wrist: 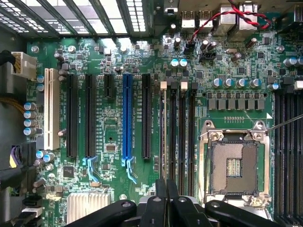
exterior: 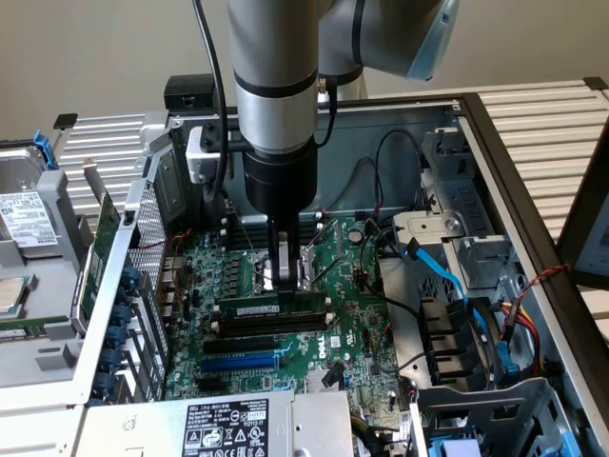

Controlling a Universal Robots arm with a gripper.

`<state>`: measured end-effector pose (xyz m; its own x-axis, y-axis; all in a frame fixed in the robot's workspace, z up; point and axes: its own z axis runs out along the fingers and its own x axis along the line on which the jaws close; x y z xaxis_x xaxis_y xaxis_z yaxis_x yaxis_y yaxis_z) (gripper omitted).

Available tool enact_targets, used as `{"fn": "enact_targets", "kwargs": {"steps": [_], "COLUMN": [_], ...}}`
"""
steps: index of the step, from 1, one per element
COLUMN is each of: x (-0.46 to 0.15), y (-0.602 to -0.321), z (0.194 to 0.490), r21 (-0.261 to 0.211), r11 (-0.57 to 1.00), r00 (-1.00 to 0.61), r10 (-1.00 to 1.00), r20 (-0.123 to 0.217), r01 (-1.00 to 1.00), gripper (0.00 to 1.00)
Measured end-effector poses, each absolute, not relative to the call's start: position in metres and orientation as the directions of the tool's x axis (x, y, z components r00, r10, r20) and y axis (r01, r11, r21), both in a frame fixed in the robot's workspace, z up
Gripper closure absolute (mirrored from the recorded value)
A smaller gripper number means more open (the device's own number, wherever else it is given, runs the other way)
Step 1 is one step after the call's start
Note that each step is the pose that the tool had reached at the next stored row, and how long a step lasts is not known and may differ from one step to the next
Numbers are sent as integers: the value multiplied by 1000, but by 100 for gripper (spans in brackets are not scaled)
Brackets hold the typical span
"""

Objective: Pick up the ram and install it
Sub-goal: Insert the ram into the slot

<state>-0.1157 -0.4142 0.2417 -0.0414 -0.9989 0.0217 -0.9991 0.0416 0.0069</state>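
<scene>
Up front, a grey power box (exterior: 190, 427) with a white sticker. Just behind, on the green board (exterior: 357, 328), a blue slot (exterior: 243, 362) and a black slot (exterior: 249, 341), both bare. Next, the ram (exterior: 271, 310), standing on its edge in a long slot, looking level. Right on top, the gripper (exterior: 285, 284), fingers squeezed together, touching the top edge. Pinching or just pushing down? Hard to tell. Picking up: done, by the look of things. Clicked all the way in? Not sure. Further back, the bare chip socket (wrist: 234, 165).
</scene>
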Motion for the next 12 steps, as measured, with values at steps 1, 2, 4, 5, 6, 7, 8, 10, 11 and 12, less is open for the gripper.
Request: {"fn": "enact_targets", "kwargs": {"steps": [1, 2, 4, 5, 6, 7, 8, 10, 11, 12], "x": [-116, -116, -116, -116, -116, -116, -116, -116, -116, -116], "y": [-414, -414, -414, -414, -414, -414, -414, -414, -414, -414], "z": [241, 241, 240, 240, 240, 240, 240, 240, 239, 239], "r21": [7, 7, 7, 7, 7, 7, 7, 7, 7, 7], "r11": [42, 42, 42, 42, 42, 41, 41, 42, 42, 42], "r00": [-41, -41, -41, -42, -41, -41, -41, -41, -41, -41], "r10": [-999, -999, -999, -999, -999, -999, -999, -999, -999, -999], "r20": [21, 22, 22, 22, 22, 22, 22, 22, 22, 22], "r01": [-999, -999, -999, -999, -999, -999, -999, -999, -999, -999], "gripper": [88, 88, 88, 88, 88, 88, 88, 88, 88, 88]}}
